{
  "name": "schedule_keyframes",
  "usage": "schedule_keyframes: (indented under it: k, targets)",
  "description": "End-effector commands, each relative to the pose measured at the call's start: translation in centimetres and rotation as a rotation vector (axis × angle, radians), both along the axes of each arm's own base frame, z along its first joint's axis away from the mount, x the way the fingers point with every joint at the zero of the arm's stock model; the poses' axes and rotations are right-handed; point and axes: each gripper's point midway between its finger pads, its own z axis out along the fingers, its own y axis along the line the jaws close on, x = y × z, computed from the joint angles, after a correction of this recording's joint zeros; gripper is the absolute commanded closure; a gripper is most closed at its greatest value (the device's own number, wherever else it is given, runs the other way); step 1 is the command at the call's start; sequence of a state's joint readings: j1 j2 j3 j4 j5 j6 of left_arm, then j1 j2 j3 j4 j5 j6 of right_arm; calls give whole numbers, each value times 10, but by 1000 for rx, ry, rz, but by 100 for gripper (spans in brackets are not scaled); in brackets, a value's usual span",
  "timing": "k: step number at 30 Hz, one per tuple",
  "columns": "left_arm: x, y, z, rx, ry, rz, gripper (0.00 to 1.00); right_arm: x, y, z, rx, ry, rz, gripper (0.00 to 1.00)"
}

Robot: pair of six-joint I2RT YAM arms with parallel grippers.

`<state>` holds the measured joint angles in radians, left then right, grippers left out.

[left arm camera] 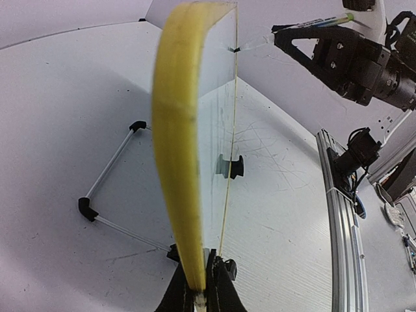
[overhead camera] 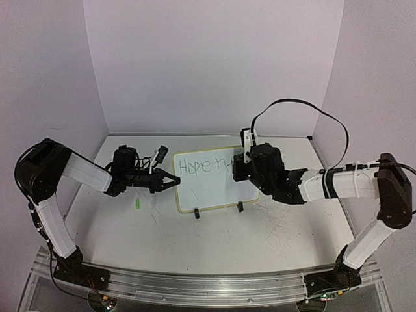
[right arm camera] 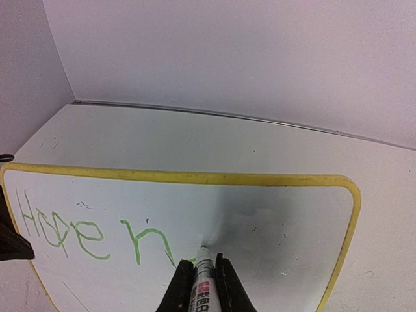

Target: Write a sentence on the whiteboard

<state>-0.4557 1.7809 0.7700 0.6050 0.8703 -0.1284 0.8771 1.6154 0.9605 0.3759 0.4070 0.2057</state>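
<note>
at the board (overhead camera: 211, 179), left end effector (left arm camera: 203, 273) pinches rim (left arm camera: 175, 130), right end effector (right arm camera: 203, 279) grips pen (right arm camera: 204, 259); i could push it loose.

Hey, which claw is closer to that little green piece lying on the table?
Left. The left claw, clamped on the whiteboard's left edge, is just right of the green piece; the right claw, pressing a marker to the board, sits over its right half.

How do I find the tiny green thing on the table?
Start at the whiteboard standing mid-table. Look left of it, just nearer us than the left claw. A tiny bright green piece lies there alone, the only loose coloured thing.
</note>
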Motion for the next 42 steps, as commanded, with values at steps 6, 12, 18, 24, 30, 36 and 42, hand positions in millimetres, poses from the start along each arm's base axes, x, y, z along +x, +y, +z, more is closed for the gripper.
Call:
schedule_keyframes:
  k: [6, 12, 18, 24, 30, 36, 42]
  targets:
    - [20, 11, -5, 70, -73, 102, 100, 16, 4, 25, 42, -58, -23, 100]
    - [20, 11, -5, 70, -73, 101, 100, 16, 10, 20, 49, -42, -1, 100]
    - [20, 11, -6, 73, -72, 103, 100, 14, 12, 13, 57, -19, 12, 100]
    - [21, 11, -5, 71, -73, 102, 100, 9, 10, 2, 57, 10, 18, 100]
    - [21, 11, -6, 74, -70, 103, 100, 4, 5, -9, 57, 38, 12, 100]
    - [20, 11, -6, 72, -71, 102, 100, 1, 2, -18, 53, 60, 10, 100]
    - [20, 11, -6, 73, -71, 101, 100, -1, -3, -23, 47, 70, -2, 100]
